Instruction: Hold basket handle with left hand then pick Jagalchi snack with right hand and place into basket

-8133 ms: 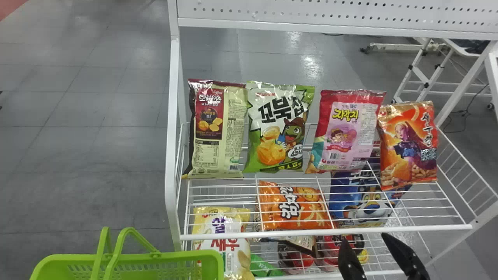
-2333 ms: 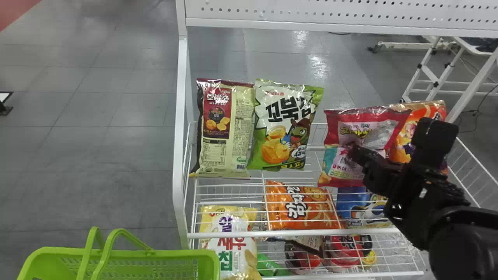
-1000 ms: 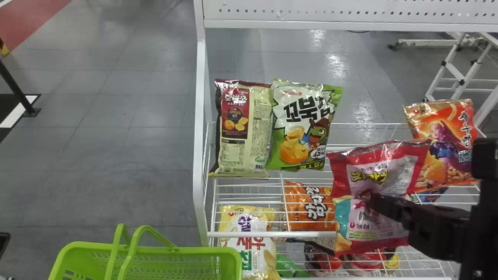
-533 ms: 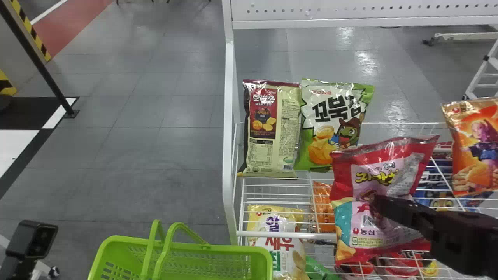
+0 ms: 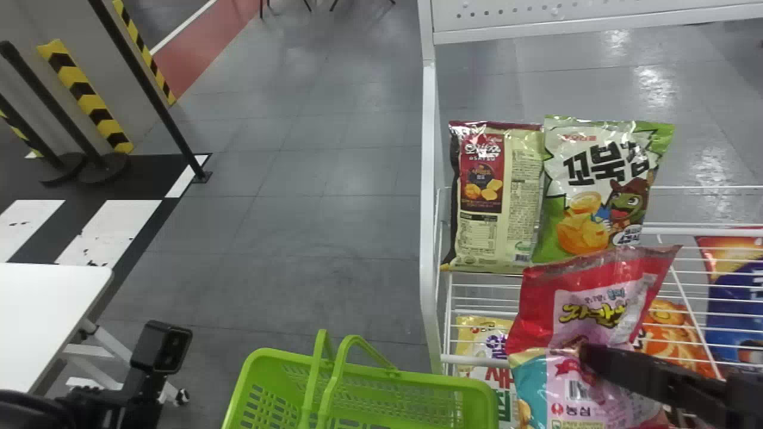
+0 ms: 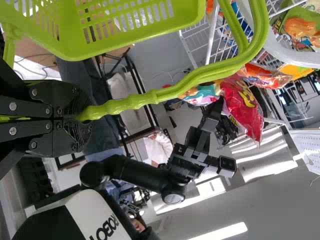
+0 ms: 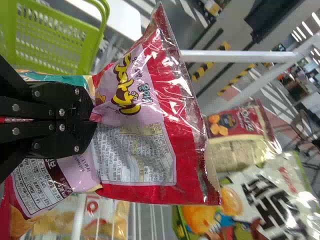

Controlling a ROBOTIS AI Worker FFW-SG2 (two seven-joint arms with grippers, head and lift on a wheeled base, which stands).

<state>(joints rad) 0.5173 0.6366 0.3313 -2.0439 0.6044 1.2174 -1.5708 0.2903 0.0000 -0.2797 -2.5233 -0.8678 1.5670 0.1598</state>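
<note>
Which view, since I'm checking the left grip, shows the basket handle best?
The left wrist view: up close, the left gripper clamps the handle. The head view shows its loops above the basket; the right wrist view, a curved part.

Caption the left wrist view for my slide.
Left gripper shut on the basket handle, right gripper holding the Jagalchi snack farther off.

The white shelf [image 5: 428,238] is at three o'clock. Cream bag [image 5: 524,196] on top, green bag [image 5: 557,238] at its three o'clock; below, yellow bag [image 5: 477,328] at five, orange bag [image 5: 673,333] and blue bag [image 5: 736,298] at four.
</note>
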